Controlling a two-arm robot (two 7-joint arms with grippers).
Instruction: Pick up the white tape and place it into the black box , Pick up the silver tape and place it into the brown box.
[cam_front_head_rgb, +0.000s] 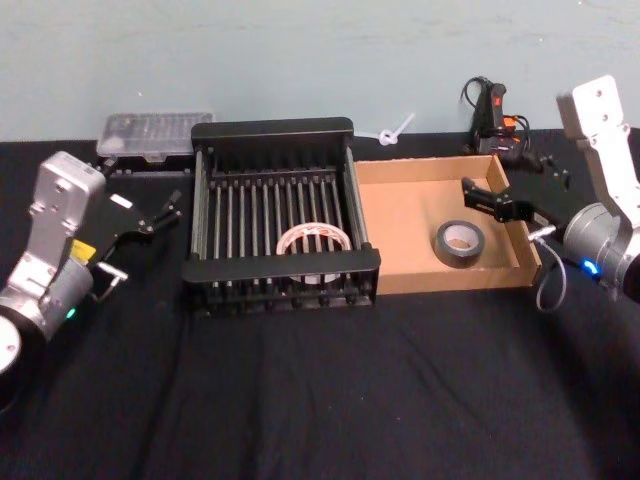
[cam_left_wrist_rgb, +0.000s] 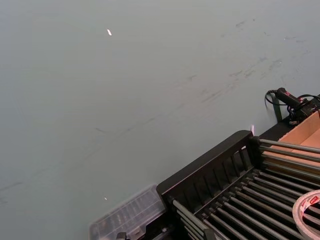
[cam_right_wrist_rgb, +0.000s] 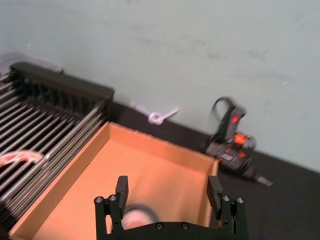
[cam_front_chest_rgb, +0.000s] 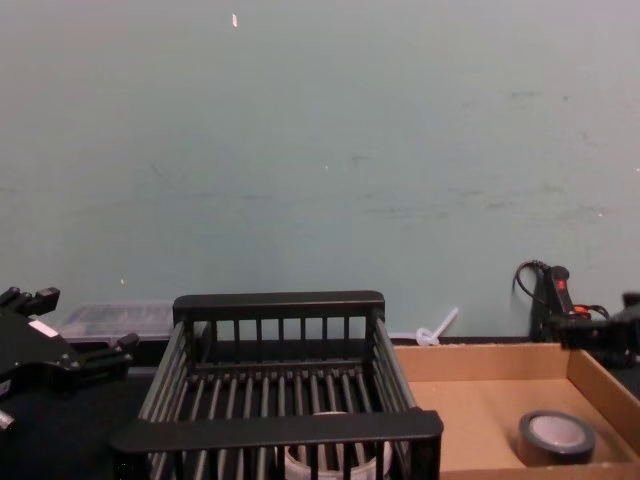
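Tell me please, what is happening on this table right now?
Both tapes are already sorted. The white tape lies inside the black box, and the silver tape lies inside the brown box. The right gripper hovers open over the brown box, holding nothing. The left gripper is open too, beside the black box.

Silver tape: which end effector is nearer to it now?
Right. The right end effector hovers open just beside the silver tape in the brown box; the left end effector sits beyond the black box.
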